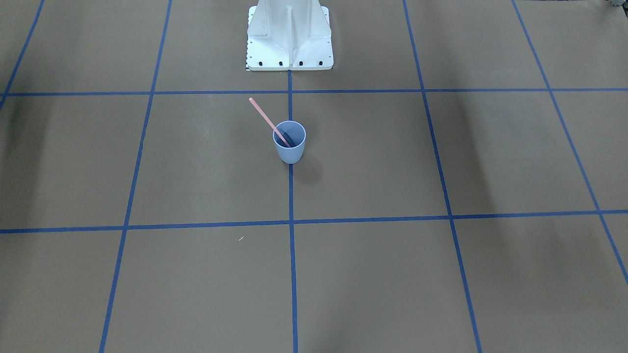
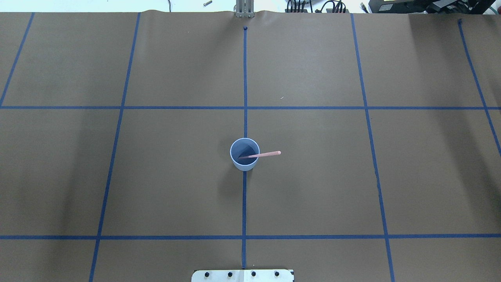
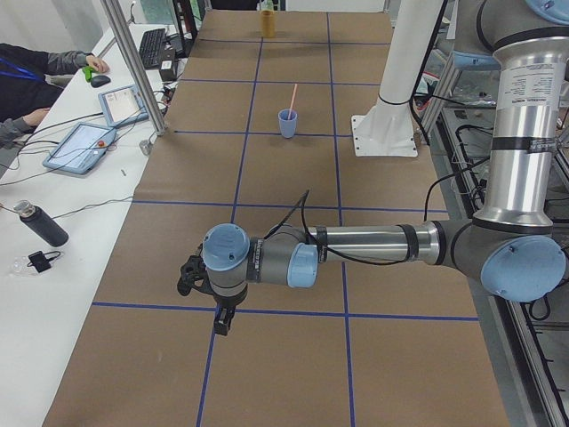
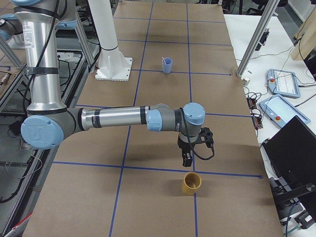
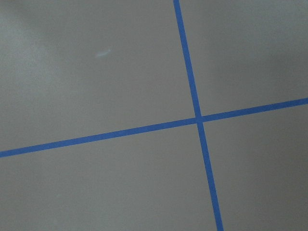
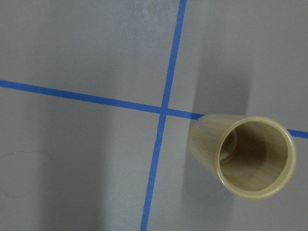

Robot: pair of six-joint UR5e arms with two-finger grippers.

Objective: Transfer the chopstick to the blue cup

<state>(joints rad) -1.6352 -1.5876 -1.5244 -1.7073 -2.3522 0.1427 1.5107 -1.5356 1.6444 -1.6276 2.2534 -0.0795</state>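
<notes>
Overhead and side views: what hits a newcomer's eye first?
The blue cup stands mid-table on a tape line, a pink chopstick leaning in it, top past the rim. Side views show an empty tan cup at the table's end, near the right gripper.

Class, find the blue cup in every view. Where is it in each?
Front-facing: cup, centre, below the base.
Overhead: cup, centre, above the base.
Exterior left: cup, top centre.
Exterior right: cup, top centre.
Left wrist: absent.
Right wrist: absent; only a tan cup.
Landmark: the base, in all four exterior views.
</notes>
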